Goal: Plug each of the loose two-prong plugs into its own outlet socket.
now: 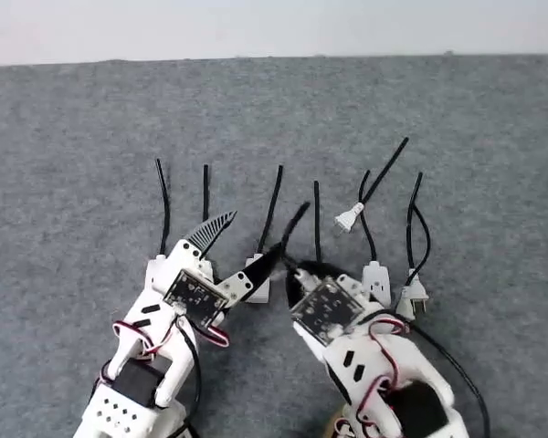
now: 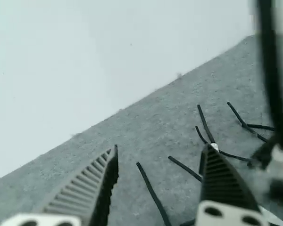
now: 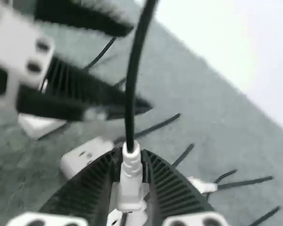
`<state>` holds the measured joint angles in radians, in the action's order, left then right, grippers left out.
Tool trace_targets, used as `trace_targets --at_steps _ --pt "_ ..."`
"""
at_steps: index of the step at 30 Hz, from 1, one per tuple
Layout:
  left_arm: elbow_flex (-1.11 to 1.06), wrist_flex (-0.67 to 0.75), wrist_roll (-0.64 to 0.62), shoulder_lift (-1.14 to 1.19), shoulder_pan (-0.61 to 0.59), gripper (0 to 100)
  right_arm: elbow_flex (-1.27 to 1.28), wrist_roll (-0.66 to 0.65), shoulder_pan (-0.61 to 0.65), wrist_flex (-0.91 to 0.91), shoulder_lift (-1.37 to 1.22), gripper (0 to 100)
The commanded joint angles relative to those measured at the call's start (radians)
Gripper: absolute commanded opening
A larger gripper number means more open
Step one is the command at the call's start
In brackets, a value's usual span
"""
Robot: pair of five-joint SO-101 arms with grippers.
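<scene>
Toward the near edge of the grey carpeted desk (image 1: 73, 137), the right gripper (image 3: 131, 156) clamps a white two-prong plug (image 3: 130, 181) on a black cord (image 3: 134, 84), just beside the wide-spread, empty left gripper (image 2: 162, 149) and a white block-shaped outlet socket (image 3: 82, 159), so the arms risk colliding and the prongs risk missing the slots.

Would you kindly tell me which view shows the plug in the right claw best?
The right wrist view: the white plug sits clamped in the right claw, its cord rising. The high view offers what looks like its cord; the left wrist view, a blurred cord.
</scene>
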<state>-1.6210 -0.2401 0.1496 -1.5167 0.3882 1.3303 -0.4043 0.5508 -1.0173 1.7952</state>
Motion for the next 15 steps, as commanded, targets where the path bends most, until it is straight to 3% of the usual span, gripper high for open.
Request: trace_targets --at_steps 1,15 --pt "0.005 0.038 0.002 -0.006 -0.002 27 -0.147 -0.006 -0.013 0.03 0.001 0.9" --pt "-0.033 0.04 0.008 -0.006 0.089 27 -0.241 -0.006 -0.01 0.171 -0.002 0.9"
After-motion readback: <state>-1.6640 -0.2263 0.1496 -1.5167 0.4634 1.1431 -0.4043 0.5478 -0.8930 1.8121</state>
